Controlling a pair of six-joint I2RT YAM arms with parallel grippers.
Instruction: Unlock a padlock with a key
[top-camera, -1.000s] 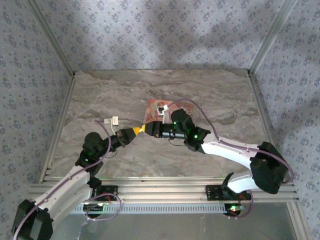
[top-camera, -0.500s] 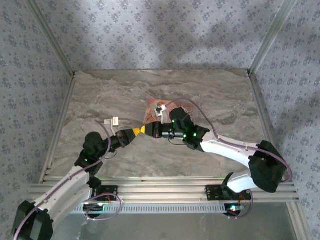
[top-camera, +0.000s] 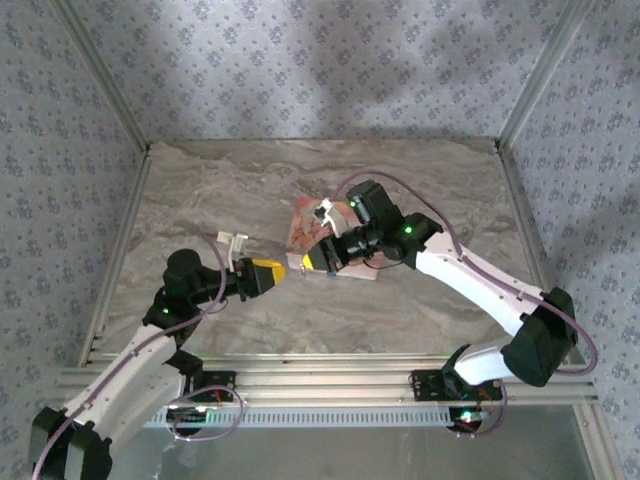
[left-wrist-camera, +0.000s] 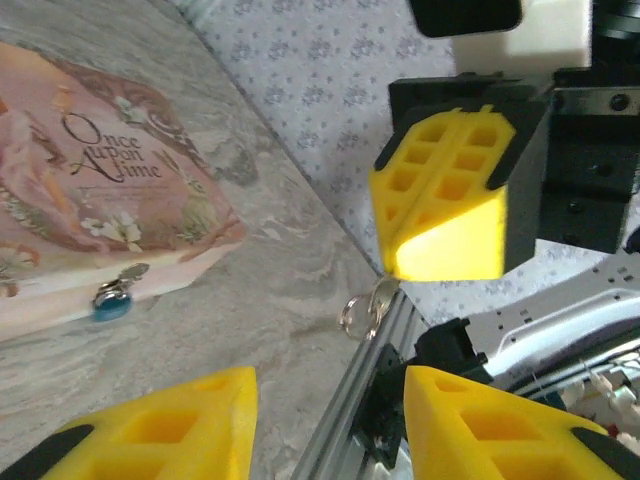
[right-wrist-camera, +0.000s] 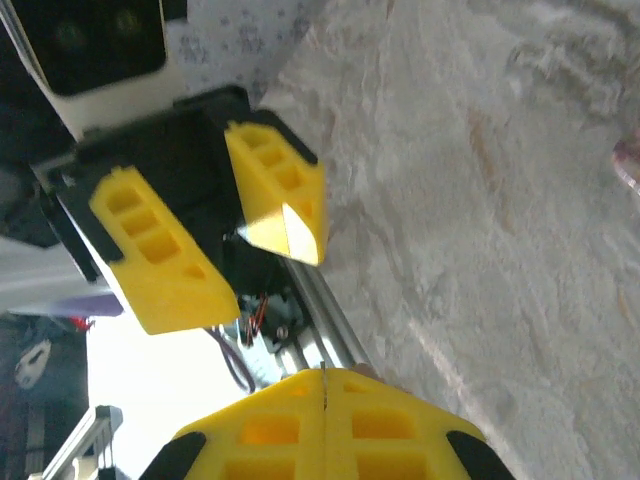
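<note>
Marble-patterned bench (top-camera: 200, 200) under both arms, and the pink "Once Upon A Time" box (left-wrist-camera: 100, 200) sits mid-bench, just far of where the two hands meet. The right hand (left-wrist-camera: 395, 265) is clamped flat, fingers pressed together, with the key (left-wrist-camera: 381, 293) and its ring dangling from the very tip. So the key is secured on that side. The left hand (left-wrist-camera: 330, 395) faces it with jaws spread and nothing between them. And there's the padlock (left-wrist-camera: 110, 303), a tiny blue-teal speck hanging from the clasp on the box's front wall, too small to read its shackle. By my reading the key is in hand but nowhere near the keyhole: steadying the lock, inserting and turning are all to come. Room looks generous to the left, right and far side; the tight spots are the box wall crowding the padlock and the aluminium rail (top-camera: 330, 375) along the near edge.
</note>
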